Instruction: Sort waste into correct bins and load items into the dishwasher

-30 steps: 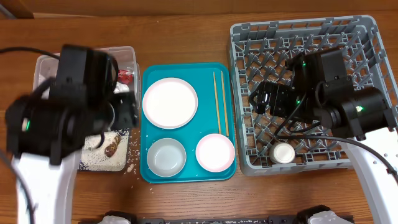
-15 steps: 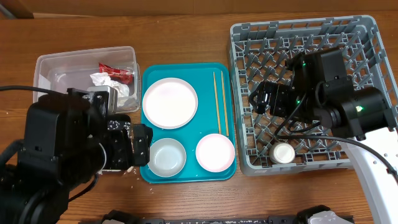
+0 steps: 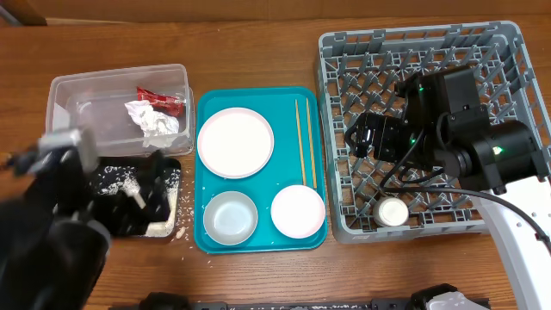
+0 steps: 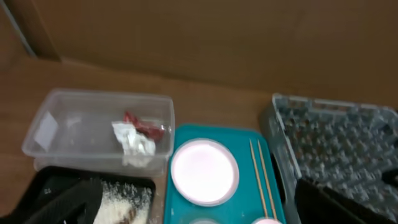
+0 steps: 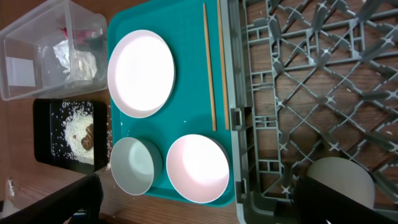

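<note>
L gripper has pulled back off the bins, jaws wide, empty. Just ahead-left: black tray w/ rice. Beyond it, clear tub holds sauce packet + napkin. Waste looks sorted. Plate, chopsticks ahead-right not yet racked. R gripper unmoved, also wide, empty.

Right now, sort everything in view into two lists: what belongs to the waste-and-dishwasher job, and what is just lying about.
Job: sauce packet, napkin, rice, clear tub, black tray, plate, pink bowl, grey bowl, cup, chopsticks, dish rack.

Lying about: teal tray, which only carries the dishes; wooden table; brown board behind it.
</note>
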You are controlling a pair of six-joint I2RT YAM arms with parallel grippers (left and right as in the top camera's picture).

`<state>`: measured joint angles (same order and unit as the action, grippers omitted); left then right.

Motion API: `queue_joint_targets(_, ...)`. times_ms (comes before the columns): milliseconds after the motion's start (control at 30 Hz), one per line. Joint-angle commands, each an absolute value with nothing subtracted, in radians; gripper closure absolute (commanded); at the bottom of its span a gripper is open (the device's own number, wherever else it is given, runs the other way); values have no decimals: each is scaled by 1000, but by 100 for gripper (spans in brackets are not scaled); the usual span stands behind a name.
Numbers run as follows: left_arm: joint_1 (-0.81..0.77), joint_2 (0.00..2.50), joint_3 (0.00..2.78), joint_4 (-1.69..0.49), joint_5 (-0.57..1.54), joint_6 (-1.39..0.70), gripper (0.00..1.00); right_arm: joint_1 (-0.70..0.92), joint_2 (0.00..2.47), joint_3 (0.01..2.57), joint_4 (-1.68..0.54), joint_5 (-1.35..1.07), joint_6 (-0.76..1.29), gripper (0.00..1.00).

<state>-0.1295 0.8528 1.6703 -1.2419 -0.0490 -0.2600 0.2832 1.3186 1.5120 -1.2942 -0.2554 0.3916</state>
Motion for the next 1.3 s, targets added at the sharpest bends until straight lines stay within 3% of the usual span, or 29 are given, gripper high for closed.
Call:
queue_joint_targets(0, -94, 717, 1490, -1099, 8, -94, 0, 287, 1313, 1525, -1289, -256, 386, 0)
queue_joint_targets(133, -80, 556, 1257, -896, 110, 52, 0, 287, 1313, 1525, -1289, -256, 386, 0)
queue_joint_targets(667, -50, 13, 393, -299, 122, -43, 0, 287, 1313, 1525, -1289, -256, 386, 0)
queue_joint_targets(1100, -47, 3, 20, 57, 124, -41, 0, 287, 1313, 1525, -1289, -256, 386, 0)
queue_joint_targets(1200, -46, 4, 5, -80, 120, -41, 0, 287, 1313, 1525, -1289, -256, 386, 0)
queue_joint_targets(1267, -45, 8, 6, -49, 116, -41, 0, 287, 1313, 1525, -1289, -256, 386, 0)
